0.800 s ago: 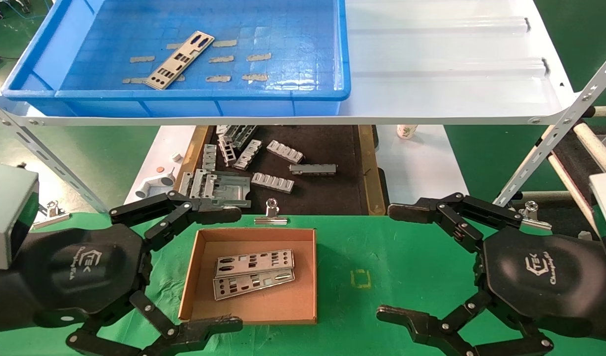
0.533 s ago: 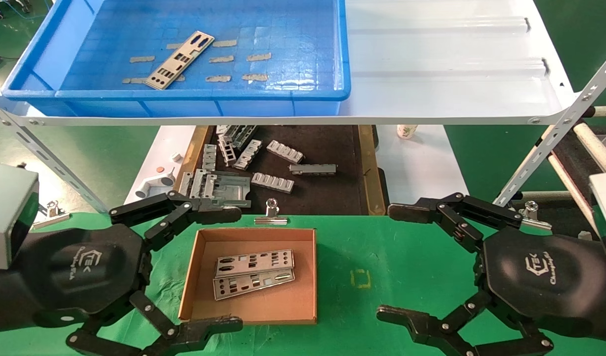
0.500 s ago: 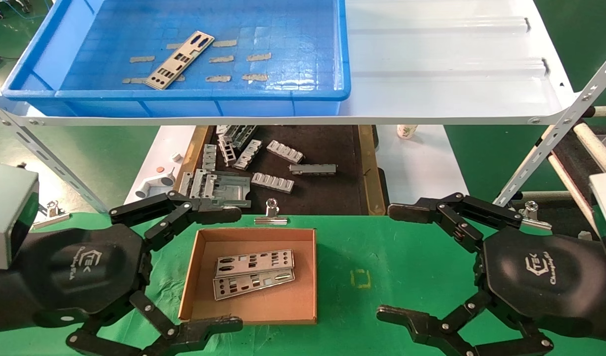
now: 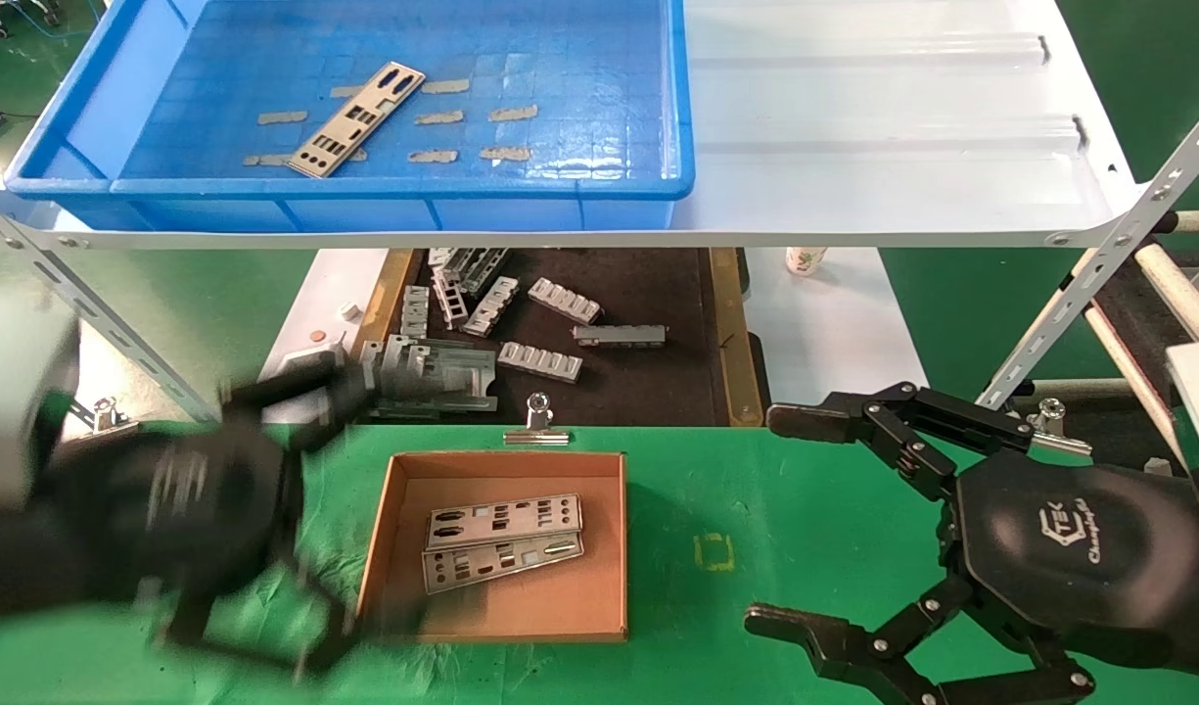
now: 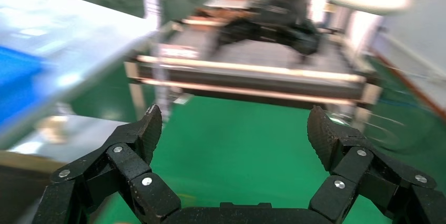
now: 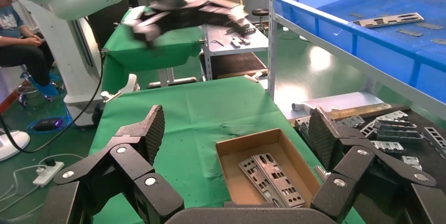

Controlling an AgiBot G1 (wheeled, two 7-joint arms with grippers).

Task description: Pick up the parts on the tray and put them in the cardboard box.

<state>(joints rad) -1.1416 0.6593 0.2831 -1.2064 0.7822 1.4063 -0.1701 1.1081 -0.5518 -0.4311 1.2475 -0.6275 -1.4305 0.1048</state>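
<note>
One silver cut-out plate (image 4: 355,119) lies slantwise in the blue tray (image 4: 393,186) on the white shelf; it also shows in the right wrist view (image 6: 387,20). Two more plates (image 4: 502,541) lie in the brown cardboard box (image 4: 611,529) on the green cloth, also seen in the right wrist view (image 6: 271,178). My left gripper (image 4: 364,504) is open and empty, blurred, just left of the box; its wrist view (image 5: 234,132) shows only green cloth between the fingers. My right gripper (image 4: 785,519) is open and empty, right of the box.
Under the shelf a dark tray with brown rim (image 4: 726,333) holds several grey ribbed brackets (image 4: 540,360). A metal clip (image 4: 537,423) sits behind the box. The shelf's slanted metal struts (image 4: 90,304) stand at both sides.
My left arm has started moving; its gripper now shows blurred and shifted to the left and up, away from the box. The right arm, plates and box have not moved.
</note>
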